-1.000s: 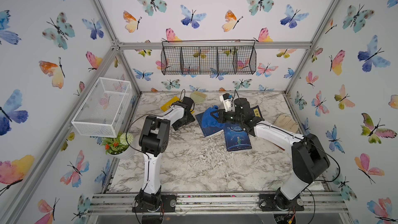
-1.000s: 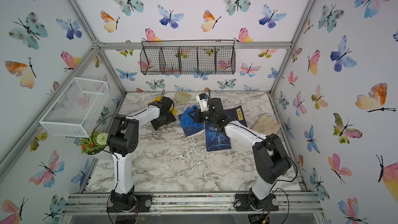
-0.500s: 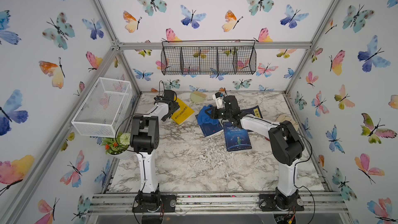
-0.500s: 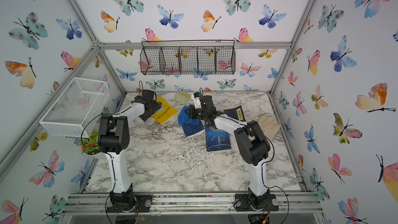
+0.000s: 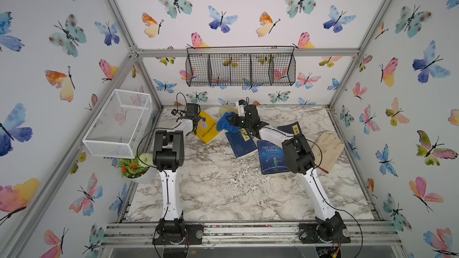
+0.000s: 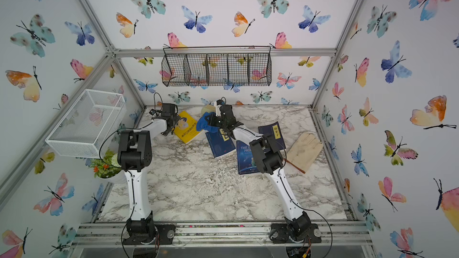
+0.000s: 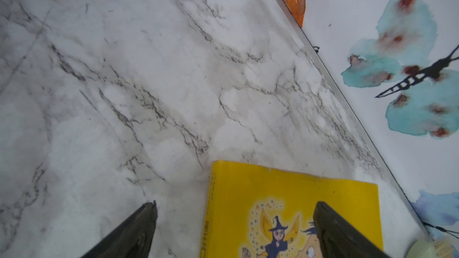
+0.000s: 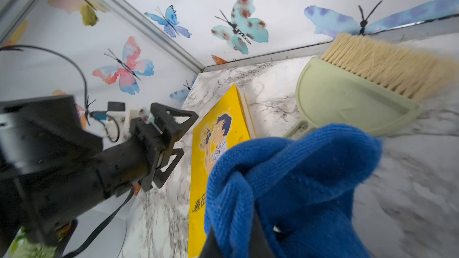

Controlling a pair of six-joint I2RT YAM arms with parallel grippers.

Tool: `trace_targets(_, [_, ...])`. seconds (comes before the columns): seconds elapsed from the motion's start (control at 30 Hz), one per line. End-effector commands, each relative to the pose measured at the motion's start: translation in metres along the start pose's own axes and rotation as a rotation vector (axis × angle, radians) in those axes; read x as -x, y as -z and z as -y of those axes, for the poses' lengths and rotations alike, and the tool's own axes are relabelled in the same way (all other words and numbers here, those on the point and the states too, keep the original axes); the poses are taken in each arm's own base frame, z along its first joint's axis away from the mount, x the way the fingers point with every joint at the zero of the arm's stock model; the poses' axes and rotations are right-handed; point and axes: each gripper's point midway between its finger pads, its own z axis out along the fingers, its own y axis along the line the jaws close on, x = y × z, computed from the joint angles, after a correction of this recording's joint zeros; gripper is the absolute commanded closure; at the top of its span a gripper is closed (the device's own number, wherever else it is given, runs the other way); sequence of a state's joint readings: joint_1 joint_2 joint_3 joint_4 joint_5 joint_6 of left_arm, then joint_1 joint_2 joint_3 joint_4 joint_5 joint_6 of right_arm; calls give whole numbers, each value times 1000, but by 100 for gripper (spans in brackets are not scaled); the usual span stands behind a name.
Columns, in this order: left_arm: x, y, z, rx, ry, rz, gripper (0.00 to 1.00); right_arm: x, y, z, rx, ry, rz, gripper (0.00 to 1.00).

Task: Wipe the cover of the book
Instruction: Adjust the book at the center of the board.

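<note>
The yellow book (image 5: 210,129) (image 6: 188,127) lies flat at the back left of the marble table. My left gripper (image 5: 195,124) (image 7: 236,207) stands open over its spine edge (image 7: 293,189). One fingertip (image 7: 149,212) is over bare marble and the second is over the cover. I cannot tell whether it touches. My right gripper (image 5: 233,121) (image 8: 250,229) is shut on a bunched blue cloth (image 5: 224,123) (image 6: 205,121) (image 8: 298,170). The cloth hangs just right of the yellow book (image 8: 218,120), by its right edge. From the right wrist view my left gripper (image 8: 183,140) shows beside the book.
Two dark blue books (image 5: 241,143) (image 5: 290,127) and "The Little Prince" (image 5: 272,156) lie under my right arm. A cream glove (image 5: 327,146) is at the right. A green dustpan with brush (image 8: 347,95) is at the back wall. A white wire basket (image 5: 119,122) and plant pot (image 5: 135,167) stand left.
My left gripper has drawn back and left off the yellow book, uncovering its cover. My right gripper has carried the blue cloth back and left, from over the dark blue book toward the yellow one.
</note>
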State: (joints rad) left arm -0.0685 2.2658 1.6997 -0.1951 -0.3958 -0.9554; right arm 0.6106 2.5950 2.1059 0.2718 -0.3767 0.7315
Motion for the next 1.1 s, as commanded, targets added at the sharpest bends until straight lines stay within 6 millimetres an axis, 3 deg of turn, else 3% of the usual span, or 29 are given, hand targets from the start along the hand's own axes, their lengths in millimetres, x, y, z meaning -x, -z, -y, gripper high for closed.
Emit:
trace_targets(0.0, [5, 3, -3, 5, 37, 34, 2, 11, -20, 11, -8, -134, 78, 94])
trace_targets(0.13, [-7, 2, -4, -17, 14, -13, 2, 5, -39, 39, -32, -223, 131, 94])
trace_targets(0.3, [-27, -4, -14, 10, -22, -104, 2, -32, -54, 59, -3, -336, 79, 95])
trace_targets(0.5, [-32, -2, -11, -23, -79, -167, 2, -78, -56, 32, 77, -330, -81, 96])
trace_targets(0.83, [-48, 7, -8, -81, -188, -290, 2, -123, -25, -25, 223, -274, -323, 97])
trace_targets(1.07, [-111, 15, -30, -175, -144, -504, 2, -134, -8, -40, 282, -247, -391, 99])
